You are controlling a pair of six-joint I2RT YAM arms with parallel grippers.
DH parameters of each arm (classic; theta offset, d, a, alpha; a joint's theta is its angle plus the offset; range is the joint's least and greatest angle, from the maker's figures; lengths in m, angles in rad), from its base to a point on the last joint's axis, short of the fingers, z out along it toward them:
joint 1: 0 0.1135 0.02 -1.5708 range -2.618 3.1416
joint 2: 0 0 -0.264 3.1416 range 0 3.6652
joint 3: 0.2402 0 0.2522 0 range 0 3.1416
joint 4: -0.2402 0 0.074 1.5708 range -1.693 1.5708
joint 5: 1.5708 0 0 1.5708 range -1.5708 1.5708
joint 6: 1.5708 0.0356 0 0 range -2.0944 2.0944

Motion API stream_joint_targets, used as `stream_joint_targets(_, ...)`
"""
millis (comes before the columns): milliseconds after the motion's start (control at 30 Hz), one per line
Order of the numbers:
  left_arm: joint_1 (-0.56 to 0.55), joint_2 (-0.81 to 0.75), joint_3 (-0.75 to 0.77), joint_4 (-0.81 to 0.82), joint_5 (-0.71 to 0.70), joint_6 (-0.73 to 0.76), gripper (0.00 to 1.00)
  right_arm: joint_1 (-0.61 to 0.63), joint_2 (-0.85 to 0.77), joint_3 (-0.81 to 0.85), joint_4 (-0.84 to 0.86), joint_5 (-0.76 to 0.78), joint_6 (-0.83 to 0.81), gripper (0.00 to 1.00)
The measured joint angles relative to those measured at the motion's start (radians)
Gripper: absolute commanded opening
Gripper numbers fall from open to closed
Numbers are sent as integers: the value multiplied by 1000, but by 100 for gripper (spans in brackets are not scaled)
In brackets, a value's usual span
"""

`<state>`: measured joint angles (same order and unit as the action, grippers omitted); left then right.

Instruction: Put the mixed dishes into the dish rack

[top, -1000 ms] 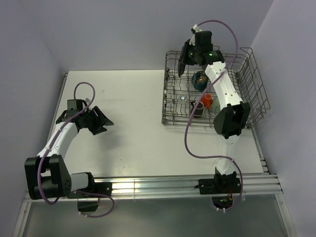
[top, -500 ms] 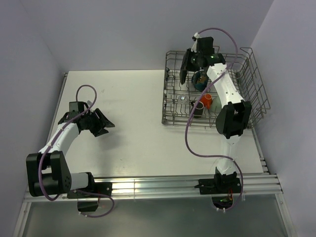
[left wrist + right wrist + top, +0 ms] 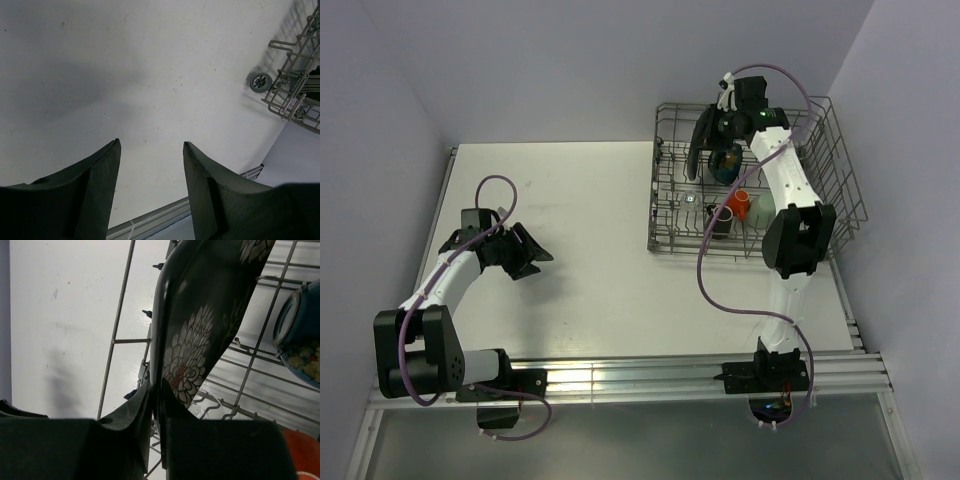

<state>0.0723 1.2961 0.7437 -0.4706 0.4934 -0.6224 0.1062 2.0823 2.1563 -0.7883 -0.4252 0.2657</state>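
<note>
"Holding what, was it, your right pincer [image 3: 156, 390]?"

"It was shut tight on the dark flower plate [image 3: 200, 325]. I had the plate up on its edge, at the back left part of the rack [image 3: 845, 185], beside the blue bowl [image 3: 725, 163]."

"And the left pincer [image 3: 151, 146]?"

"Wide, with nothing in it, low over the table [image 3: 100, 60]."

"What came next?"

"I thought I should lower the plate gently between two rows of wires, then let go."

One overhead view, two close wrist views; common dish rack [image 3: 670, 200]
</note>
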Motion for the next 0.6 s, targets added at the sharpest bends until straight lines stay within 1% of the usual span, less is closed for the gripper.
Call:
stream_joint_targets(33,0,0,0,0,1,0,59,0,3,3,-6,3,2,23)
stream_joint_targets(133,0,0,0,-1,4,0,59,-2,21,18,-9,16,8,41)
stream_joint_targets(167,0,0,0,-1,6,0,59,-2,29,26,-6,18,10,54)
stream_joint_targets(233,0,0,0,-2,7,0,59,-4,39,37,-5,26,14,65)
stream_joint_targets(267,0,0,0,-2,7,0,59,-5,40,37,-6,33,13,84)
stream_joint_targets(300,0,0,0,-3,7,0,60,-4,41,37,-8,40,14,93)
stream_joint_targets(333,0,0,0,-3,8,0,60,-4,41,37,-9,45,14,99)
stream_joint_targets(433,0,0,0,-3,8,1,60,-4,34,21,1,56,3,100)
stream_joint_targets(600,0,-3,0,-4,11,0,61,4,-53,-115,23,77,1,100)
